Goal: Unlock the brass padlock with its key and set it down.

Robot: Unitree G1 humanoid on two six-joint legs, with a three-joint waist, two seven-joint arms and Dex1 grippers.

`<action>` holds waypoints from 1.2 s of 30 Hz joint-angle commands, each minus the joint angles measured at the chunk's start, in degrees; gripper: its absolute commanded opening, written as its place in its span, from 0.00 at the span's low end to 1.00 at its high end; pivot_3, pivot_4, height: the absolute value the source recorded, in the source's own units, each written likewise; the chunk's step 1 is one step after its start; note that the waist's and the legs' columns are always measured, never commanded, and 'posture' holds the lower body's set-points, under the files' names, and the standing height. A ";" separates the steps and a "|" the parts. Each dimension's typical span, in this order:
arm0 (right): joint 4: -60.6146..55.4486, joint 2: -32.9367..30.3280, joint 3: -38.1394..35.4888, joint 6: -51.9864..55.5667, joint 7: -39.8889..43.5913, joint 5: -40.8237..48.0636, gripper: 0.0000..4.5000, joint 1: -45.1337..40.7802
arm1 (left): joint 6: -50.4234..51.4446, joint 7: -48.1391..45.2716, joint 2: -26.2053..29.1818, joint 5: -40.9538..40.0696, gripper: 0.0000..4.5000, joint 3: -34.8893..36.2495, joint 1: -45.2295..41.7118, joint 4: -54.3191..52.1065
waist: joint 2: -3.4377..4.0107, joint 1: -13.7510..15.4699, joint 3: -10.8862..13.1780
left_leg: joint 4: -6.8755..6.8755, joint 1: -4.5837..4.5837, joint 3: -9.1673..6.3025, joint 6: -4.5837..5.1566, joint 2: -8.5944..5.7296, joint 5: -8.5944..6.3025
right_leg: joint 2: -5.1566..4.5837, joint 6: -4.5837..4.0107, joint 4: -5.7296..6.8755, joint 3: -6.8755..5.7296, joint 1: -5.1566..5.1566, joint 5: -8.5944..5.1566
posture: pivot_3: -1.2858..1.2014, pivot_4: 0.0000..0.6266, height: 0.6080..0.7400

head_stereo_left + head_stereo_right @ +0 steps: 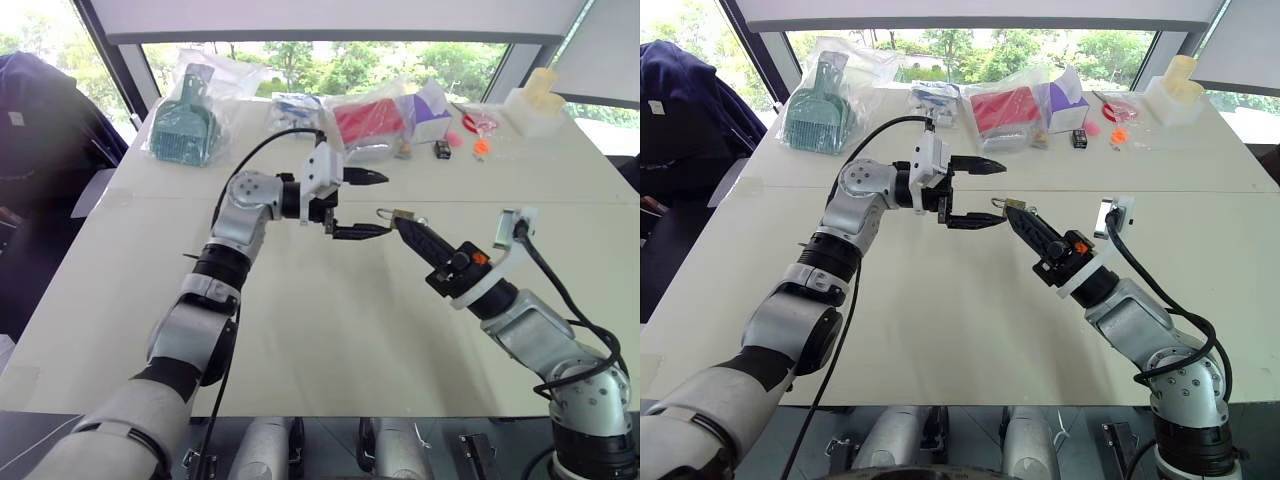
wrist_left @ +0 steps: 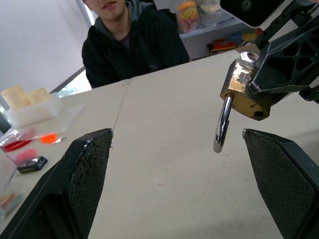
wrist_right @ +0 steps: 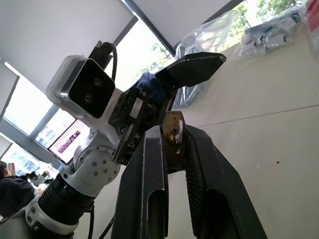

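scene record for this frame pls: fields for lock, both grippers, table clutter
lock: brass padlock held above the table, shackle pointing toward the left gripper
right gripper: shut on the padlock body
left gripper: open, level, fingers either side of the shackle, not touching
key: in the padlock
clutter: bagged green dustpan, red package, small black box at far edge
bystander: person seated across the table

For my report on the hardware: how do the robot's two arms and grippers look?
Both arms are silver-grey metal with black joints. A black cable runs along each. Left gripper and right gripper each have two black, pointed fingers with textured inner pads and a white wrist block. The right wrist has an orange mark.
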 commanded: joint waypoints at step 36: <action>21.01 3.84 1.93 6.26 -0.84 -1.40 0.00 -5.67 | 31.07 6.95 13.14 -7.56 0.97 1.77 20.69 -34.40 | 0.11 -1.98 0.07 | -0.04 0.02 0.01 -0.08 0.01 0.04 | -0.01 0.05 0.07 0.02 -0.02 0.04 | 0.52 0.24 0.96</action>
